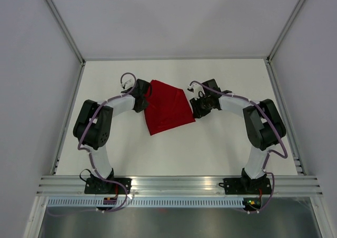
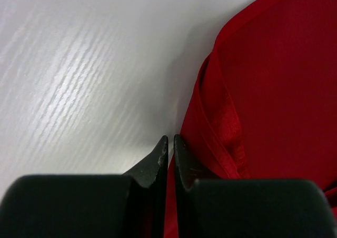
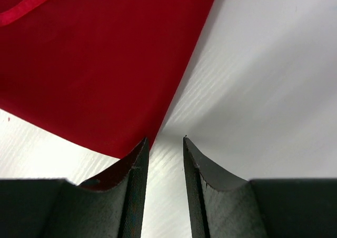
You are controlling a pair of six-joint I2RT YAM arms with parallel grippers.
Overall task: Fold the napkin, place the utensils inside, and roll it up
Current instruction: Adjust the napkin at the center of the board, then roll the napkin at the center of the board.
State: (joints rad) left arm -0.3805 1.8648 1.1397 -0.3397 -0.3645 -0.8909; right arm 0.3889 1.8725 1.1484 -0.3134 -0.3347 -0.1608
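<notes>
top: the napkin (image 1: 167, 109) lies flat on the table (image 1: 221, 143) between the two grippers, one corner pointing away from the bases. left gripper (image 1: 143, 98) sits at its left edge, touching. right gripper (image 1: 197, 107) is at its right corner, just beside it

left wrist: left gripper (image 2: 170, 139) is pinched nearly together, only a hairline gap, with a sliver of red cloth caught between the fingers (image 2: 152, 167), so it's clamped on the napkin (image 2: 268, 90) edge. cloth rucks into a fold just ahead of the tips and spreads off to the right of them; bare table (image 2: 79, 80) to the left

right wrist: right gripper (image 3: 166, 139) has a narrow gap, bare table (image 3: 274, 90) showing through it, nothing gripped. napkin (image 3: 105, 64) corner ends right at the tip of the picture-left finger (image 3: 134, 169) and runs ahead-left from there; whether it actually touches that finger I can't tell
</notes>
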